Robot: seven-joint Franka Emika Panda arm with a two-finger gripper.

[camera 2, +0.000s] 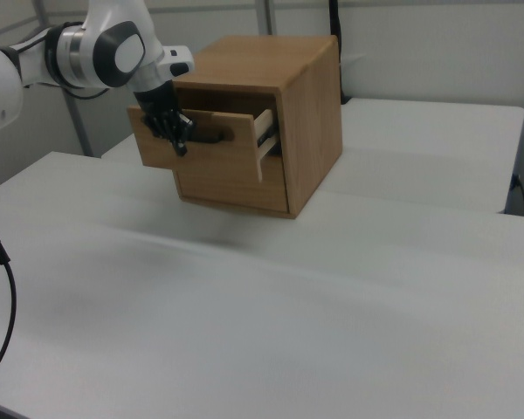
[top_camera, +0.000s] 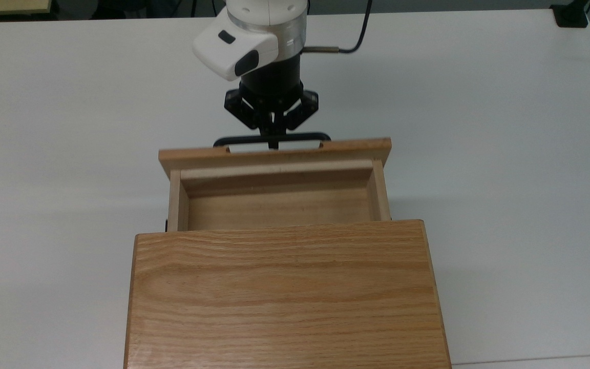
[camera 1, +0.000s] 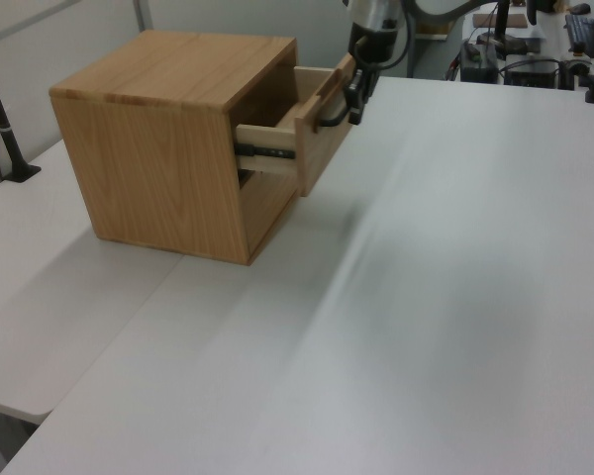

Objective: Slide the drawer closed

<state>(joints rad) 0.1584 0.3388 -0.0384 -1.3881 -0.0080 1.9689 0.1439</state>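
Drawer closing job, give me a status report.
Gripper jaws shut, pressed against the handle. Drawer partly open, front panel apart from cabinet. Slide path unobstructed.

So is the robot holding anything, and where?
Nothing looks gripped. The end effector, fingers together, presses against the middle of the thin black bar handle on the light oak wooden drawer.

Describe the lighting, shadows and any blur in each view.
Top view: even overhead light, sharp wood grain on the cabinet, soft shadow on the table beside the drawer. Left view: streaky sheen across the tabletop; the hand is dark, slightly blurred. Right view: faint shadow under the cabinet.
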